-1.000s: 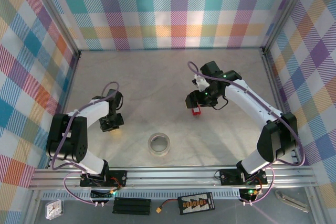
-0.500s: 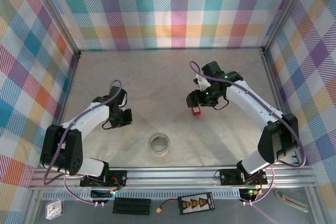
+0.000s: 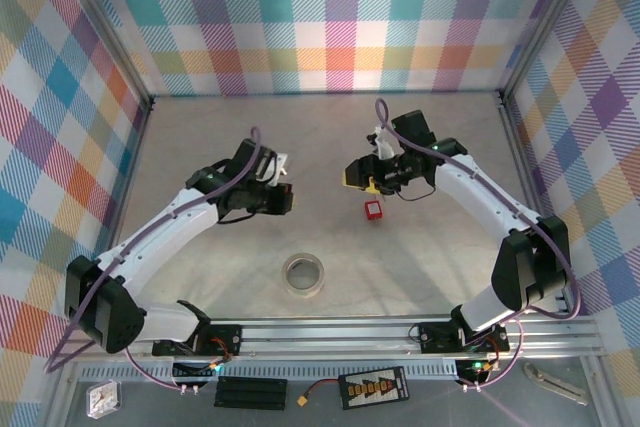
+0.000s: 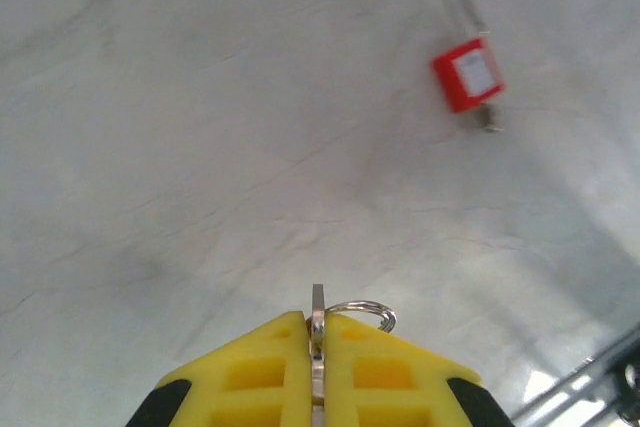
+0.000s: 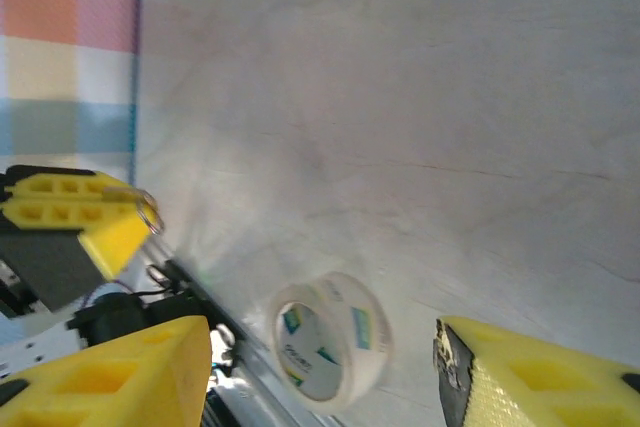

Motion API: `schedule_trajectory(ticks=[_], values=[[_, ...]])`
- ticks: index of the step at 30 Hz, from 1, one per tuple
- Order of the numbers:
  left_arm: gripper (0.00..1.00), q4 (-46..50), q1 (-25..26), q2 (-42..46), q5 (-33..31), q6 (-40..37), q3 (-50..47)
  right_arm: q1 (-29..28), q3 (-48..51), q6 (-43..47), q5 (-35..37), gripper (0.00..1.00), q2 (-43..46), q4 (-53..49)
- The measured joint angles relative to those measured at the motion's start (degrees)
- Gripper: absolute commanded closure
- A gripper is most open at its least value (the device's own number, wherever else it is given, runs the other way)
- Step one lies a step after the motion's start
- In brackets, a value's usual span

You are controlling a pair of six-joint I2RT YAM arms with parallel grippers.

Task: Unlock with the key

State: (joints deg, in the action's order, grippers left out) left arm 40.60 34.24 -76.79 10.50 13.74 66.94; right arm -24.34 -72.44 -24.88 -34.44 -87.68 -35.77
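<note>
L gripper (image 4: 316, 325) clamped on key (image 4: 317, 299), blade edge-on, ring beside it. R gripper (image 3: 360, 181) jaws apart, empty, near padlock (image 4: 467, 74), which lies flat on table (image 3: 440, 267), well apart from the key. Best: R pins lock body first — then line key w/ keyway, slow.

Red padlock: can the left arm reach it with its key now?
Probably yes. The padlock lies free on the table, with bare surface between it and the left tool, which grips the key. The right tool, open nearby, might crowd it.
</note>
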Motion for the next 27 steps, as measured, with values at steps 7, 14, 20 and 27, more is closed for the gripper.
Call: schedule_trajectory(ticks=[7, 14, 20, 27], values=[[1.0, 0.4, 5.9, -6.3, 1.0, -3.0, 5.4, 0.0, 4.7, -4.4, -4.5, 0.45, 3.4, 6.7], [1.0, 0.6, 9.1, -8.1, 4.7, -6.0, 7.9, 0.0, 7.0, -6.1, -5.8, 0.47, 6.2, 9.7], [1.0, -0.4, 10.8, -8.1, 9.4, -9.6, 8.0, 0.0, 9.2, -6.4, -6.2, 0.47, 7.6, 10.4], [0.98, -0.1, 12.7, -8.2, 13.6, -15.6, 10.9, 0.0, 12.5, -6.4, -5.5, 0.47, 13.0, 9.4]])
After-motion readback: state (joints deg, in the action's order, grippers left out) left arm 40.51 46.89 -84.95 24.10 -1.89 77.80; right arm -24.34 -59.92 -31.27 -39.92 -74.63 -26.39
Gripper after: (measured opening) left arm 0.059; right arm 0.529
